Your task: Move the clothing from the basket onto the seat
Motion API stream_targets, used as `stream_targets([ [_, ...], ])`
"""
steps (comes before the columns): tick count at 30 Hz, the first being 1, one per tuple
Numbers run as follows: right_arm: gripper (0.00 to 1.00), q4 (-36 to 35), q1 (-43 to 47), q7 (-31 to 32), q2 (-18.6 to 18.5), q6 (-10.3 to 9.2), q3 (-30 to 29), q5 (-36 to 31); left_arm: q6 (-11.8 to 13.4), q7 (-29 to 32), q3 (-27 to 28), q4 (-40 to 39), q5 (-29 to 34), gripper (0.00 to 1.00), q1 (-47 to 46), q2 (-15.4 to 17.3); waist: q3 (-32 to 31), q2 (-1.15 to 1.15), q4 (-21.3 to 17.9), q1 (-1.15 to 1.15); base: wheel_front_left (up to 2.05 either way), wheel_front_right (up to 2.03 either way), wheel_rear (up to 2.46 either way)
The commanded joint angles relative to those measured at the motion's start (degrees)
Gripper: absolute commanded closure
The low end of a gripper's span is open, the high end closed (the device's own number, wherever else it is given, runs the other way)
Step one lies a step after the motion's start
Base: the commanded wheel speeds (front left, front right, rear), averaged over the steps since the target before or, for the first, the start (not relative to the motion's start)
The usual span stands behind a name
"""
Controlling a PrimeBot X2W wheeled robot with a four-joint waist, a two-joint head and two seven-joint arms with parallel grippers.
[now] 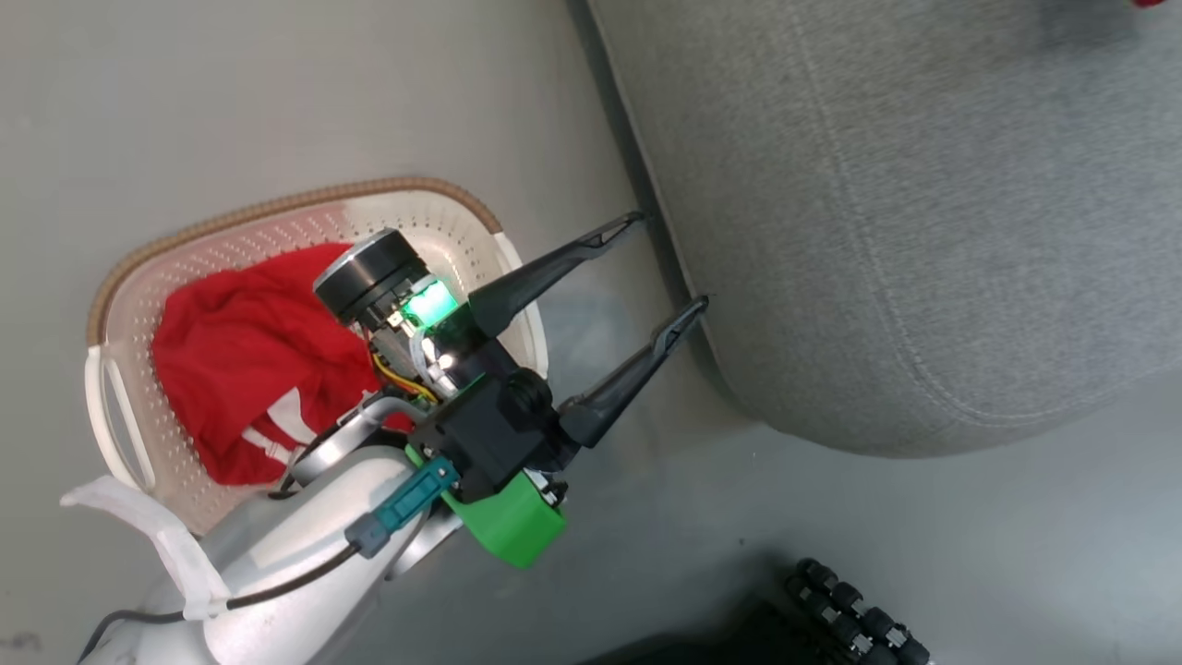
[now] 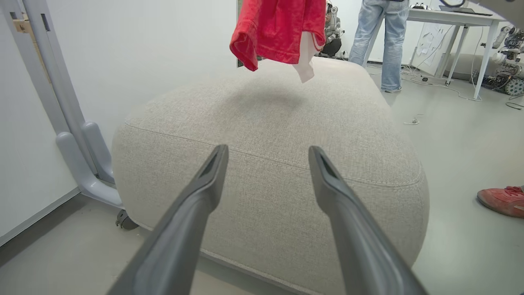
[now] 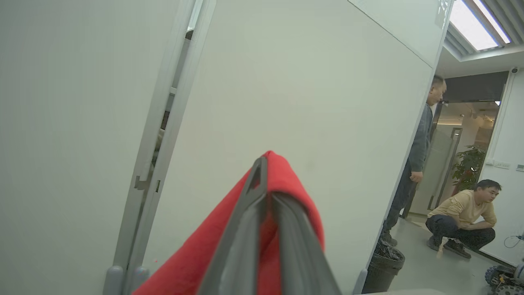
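The cream basket (image 1: 277, 208) stands on the floor at the left with red clothing (image 1: 240, 369) bunched inside it. My left gripper (image 1: 669, 259) is open and empty above the floor, past the basket's right rim, its tips near the edge of the grey seat (image 1: 923, 231). In the left wrist view the open left gripper (image 2: 268, 149) faces the seat (image 2: 266, 123), and a red garment with white trim (image 2: 278, 28) hangs in the air over the seat's far part. My right gripper (image 3: 266, 176) is shut on red clothing (image 3: 196, 262) draped over its fingers.
A grey frame leg with a caster (image 2: 86, 164) stands by the wall left of the seat. A person in jeans (image 2: 385, 41) stands beyond the seat by a white table (image 2: 458, 18); a red shoe (image 2: 501, 200) rests on the floor at the right. Two people (image 3: 466, 213) are in a doorway.
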Motion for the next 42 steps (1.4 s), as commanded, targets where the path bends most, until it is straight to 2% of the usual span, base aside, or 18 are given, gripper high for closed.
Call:
stream_targets([
  [1,1.0,2.49,-0.18,-0.18,-0.41,-0.04,0.45,-0.3,-0.16,-0.39,-0.17,0.28,-0.15,0.0,-1.05,0.53,4.55,0.0,2.43,-0.01,0.0,0.0,0.0],
  [4,1.0,7.91,1.4,-0.18,-0.81,-0.04,1.01,-1.46,-0.16,-0.7,-0.71,1.01,-0.29,0.0,-1.76,0.14,5.15,0.0,2.7,-0.01,0.0,0.0,0.0],
  [12,1.0,20.57,4.99,-0.18,5.44,-0.04,-1.13,-4.93,-0.16,-1.51,-1.1,3.24,-1.37,0.0,-1.72,-0.72,4.94,0.0,3.04,-0.01,0.0,0.0,0.0],
  [13,0.8,21.08,5.18,-0.18,6.6,-0.04,-2.11,-5.73,-0.12,-1.66,-1.06,3.62,-1.57,0.0,-1.47,-0.76,4.61,0.0,2.99,-0.01,0.0,0.0,0.0],
  [14,0.0,20.68,5.48,-0.18,7.51,-0.04,-2.84,-7.01,0.15,-1.71,-0.73,3.97,-2.13,0.0,-1.03,-0.99,4.3,0.0,2.94,-0.01,0.0,0.0,0.0],
  [18,0.0,18.0,8.94,-0.18,12.91,-0.04,-3.36,-10.09,1.51,-2.33,1.61,7.25,-4.15,0.0,1.11,-1.69,2.08,0.0,2.48,-0.01,0.0,0.0,0.0],
  [20,0.0,16.32,11.39,-0.18,15.4,-0.04,-2.85,-11.5,2.4,-2.55,3.53,9.08,-6.22,0.0,2.71,-3.25,0.33,0.0,2.33,-0.01,0.0,0.0,0.0],
  [25,0.0,12.63,18.88,-0.18,18.89,-0.04,3.24,-12.27,4.12,-2.5,10.08,10.15,-7.43,0.0,6.56,-6.41,-4.31,0.0,3.15,-0.01,0.0,0.0,0.0],
  [29,0.0,8.36,23.61,-0.17,19.48,-0.04,9.86,-12.14,5.88,-2.51,16.58,10.44,-5.16,0.0,9.55,-9.56,-7.68,0.0,5.15,-0.01,0.0,0.0,0.0],
  [34,0.0,4.16,28.36,-0.18,19.31,-0.05,16.7,-11.8,5.34,-2.45,24.52,11.73,-1.59,0.0,13.74,-14.12,-12.12,0.0,9.21,-0.01,0.0,0.0,0.0],
  [42,0.0,-1.09,35.37,-0.17,19.71,-0.04,20.57,-11.09,5.6,-2.46,36.96,9.88,2.42,0.0,22.26,-19.34,-20.32,0.0,15.21,-0.01,0.0,0.0,0.0],
])
